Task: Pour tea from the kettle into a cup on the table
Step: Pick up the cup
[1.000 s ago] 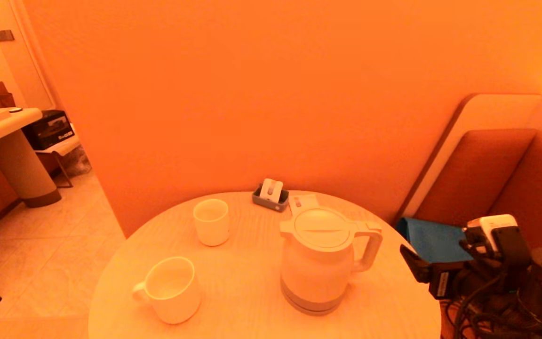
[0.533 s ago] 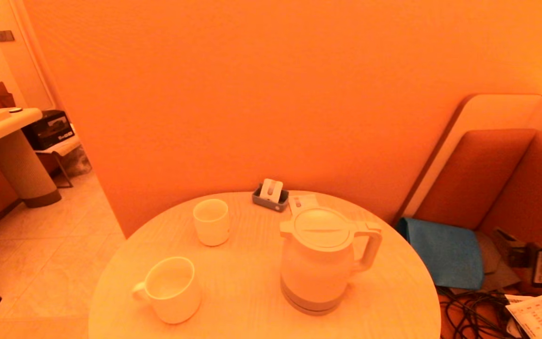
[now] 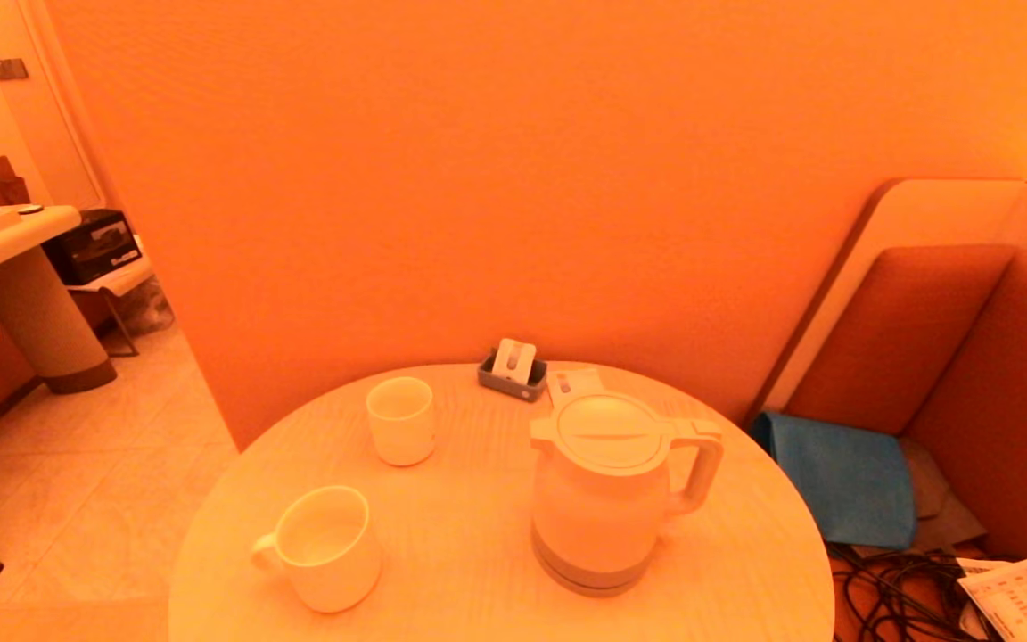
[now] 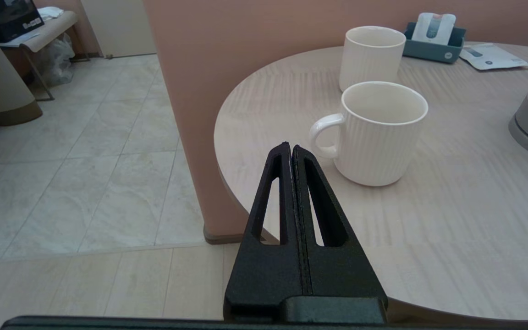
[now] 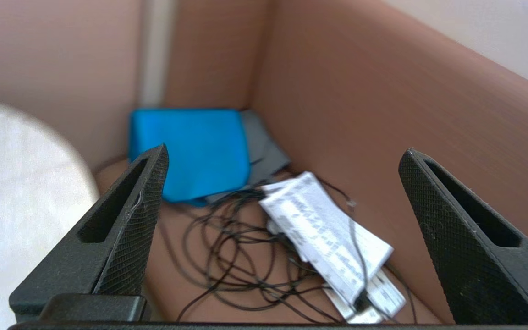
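The white kettle (image 3: 607, 495) stands upright on the right half of the round wooden table (image 3: 478, 571), handle pointing right, lid closed. The small handleless cup (image 3: 400, 420) stands at the back left of the table (image 4: 452, 206); the cup (image 4: 371, 57) sits behind a wider mug. My left gripper (image 4: 291, 147) is shut and empty, well above the table's near left edge. My right gripper (image 5: 287, 156) is open and empty, off the table to the right above a seat. Neither arm shows in the head view.
A white mug with a side handle (image 3: 322, 546) (image 4: 378, 130) stands at the front left. A grey holder (image 3: 513, 370) and a paper packet (image 3: 574, 383) lie at the back. A blue cloth (image 3: 839, 477), black cables (image 5: 227, 256) and papers (image 5: 328, 233) lie on the seat.
The right arm has withdrawn to the right and left the head view; it stood beside the kettle's handle a second ago. Kettle, cup and mug have not moved.
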Tool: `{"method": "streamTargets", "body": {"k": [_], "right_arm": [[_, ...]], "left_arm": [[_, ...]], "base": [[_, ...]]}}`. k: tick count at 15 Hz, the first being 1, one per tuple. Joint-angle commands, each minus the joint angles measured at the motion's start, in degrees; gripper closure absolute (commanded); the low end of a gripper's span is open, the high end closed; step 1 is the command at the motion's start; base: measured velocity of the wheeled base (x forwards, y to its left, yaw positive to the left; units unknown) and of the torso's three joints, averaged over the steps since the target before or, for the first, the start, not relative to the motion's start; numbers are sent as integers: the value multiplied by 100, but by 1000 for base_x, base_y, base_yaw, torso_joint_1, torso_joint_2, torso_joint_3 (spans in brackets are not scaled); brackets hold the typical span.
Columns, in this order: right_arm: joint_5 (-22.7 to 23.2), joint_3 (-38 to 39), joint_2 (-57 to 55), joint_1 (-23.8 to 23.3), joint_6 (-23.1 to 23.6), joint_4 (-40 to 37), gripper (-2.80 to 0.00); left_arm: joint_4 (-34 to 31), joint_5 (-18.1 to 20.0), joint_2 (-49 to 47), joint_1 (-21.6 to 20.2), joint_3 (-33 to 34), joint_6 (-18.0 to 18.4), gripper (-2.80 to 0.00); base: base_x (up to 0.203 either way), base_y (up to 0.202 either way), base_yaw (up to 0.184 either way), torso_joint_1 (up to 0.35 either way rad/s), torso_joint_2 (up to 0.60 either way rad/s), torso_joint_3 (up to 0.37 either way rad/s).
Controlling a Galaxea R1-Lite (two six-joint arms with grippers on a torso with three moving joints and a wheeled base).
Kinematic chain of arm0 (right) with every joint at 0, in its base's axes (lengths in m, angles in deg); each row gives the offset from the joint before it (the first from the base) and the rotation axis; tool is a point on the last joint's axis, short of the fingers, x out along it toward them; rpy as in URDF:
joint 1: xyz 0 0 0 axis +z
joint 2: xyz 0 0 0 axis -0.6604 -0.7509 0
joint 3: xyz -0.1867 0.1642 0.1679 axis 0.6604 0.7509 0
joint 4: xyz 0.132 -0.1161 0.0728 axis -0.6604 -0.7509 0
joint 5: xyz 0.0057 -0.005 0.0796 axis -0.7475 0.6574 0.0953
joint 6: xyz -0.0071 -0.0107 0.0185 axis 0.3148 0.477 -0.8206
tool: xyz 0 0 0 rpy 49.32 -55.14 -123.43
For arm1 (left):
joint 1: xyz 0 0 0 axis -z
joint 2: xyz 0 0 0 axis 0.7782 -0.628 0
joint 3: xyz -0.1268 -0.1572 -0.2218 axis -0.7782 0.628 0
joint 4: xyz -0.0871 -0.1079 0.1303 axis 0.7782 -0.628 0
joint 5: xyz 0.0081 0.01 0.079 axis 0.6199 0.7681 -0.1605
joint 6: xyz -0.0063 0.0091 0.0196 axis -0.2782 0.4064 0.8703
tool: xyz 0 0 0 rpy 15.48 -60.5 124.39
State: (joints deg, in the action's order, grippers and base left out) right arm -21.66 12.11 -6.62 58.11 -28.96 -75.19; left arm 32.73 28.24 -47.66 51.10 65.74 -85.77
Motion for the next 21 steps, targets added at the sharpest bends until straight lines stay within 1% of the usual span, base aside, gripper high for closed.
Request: {"method": "streamTargets", "body": {"k": [1, 3, 5, 7, 8, 9, 10, 11, 12, 13, 15, 17, 18, 19, 20, 21], "right_arm": [[-19, 68, 392, -255, -13, 7, -280], [-12, 191, 766, -485, -151, 5, -280], [-10, 226, 1098, -933, -282, 1, -280], [23, 238, 1555, -1050, -317, 34, -280], [172, 241, 1862, -1056, -322, 36, -280], [439, 261, 2198, -1064, -329, 30, -280], [691, 347, 2451, -1075, -392, 62, -280], [908, 489, 2495, -1083, -566, 102, -280], [1313, 611, 2470, -1087, -649, 115, -280], [1939, 726, 2463, -1088, -661, 127, -280], [3461, 816, 2459, -1088, -648, 118, -280], [4950, 824, 2436, -1064, -408, -27, -280], [5537, 825, 2382, -1054, -161, -366, -280], [6016, 845, 2329, -1049, 154, -799, -280], [6234, 928, 2302, -1046, 333, -1010, -280], [6247, 1048, 2293, -1045, 336, -1023, -280]], "left_arm": [[1, -10, -2, 0, 0, 2, 0], [1, -1, -2, 0, 0, 2, 0], [1, -5, -2, 0, 0, 2, 0], [1, -1, -2, 0, 0, 2, 0], [1, -1, -2, 0, 0, 2, 0], [1, -1, -2, 0, 0, 2, 0], [1, -1, -2, 0, 0, 2, 0], [1, -1, -2, 0, 0, 2, 0], [1, -1, -2, 0, 0, 2, 0], [1, -1, -2, 0, 0, 2, 0], [1, -1, -2, 0, 0, 2, 0], [1, -1, -2, 0, 0, 2, 0], [1, -1, -2, 0, 0, 2, 0], [1, -1, -2, 0, 0, 2, 0], [1, -1, -2, 0, 0, 2, 0], [1, -1, -2, 0, 0, 2, 0]], "base": [[0, 0, 0, 0, 0, 0], [0, 0, 0, 0, 0, 0], [0, 0, 0, 0, 0, 0], [0, 0, 0, 0, 0, 0], [0, 0, 0, 0, 0, 0], [0, 0, 0, 0, 0, 0], [0, 0, 0, 0, 0, 0], [0, 0, 0, 0, 0, 0], [0, 0, 0, 0, 0, 0], [0, 0, 0, 0, 0, 0], [0, 0, 0, 0, 0, 0], [0, 0, 0, 0, 0, 0], [0, 0, 0, 0, 0, 0], [0, 0, 0, 0, 0, 0], [0, 0, 0, 0, 0, 0], [0, 0, 0, 0, 0, 0]]}}
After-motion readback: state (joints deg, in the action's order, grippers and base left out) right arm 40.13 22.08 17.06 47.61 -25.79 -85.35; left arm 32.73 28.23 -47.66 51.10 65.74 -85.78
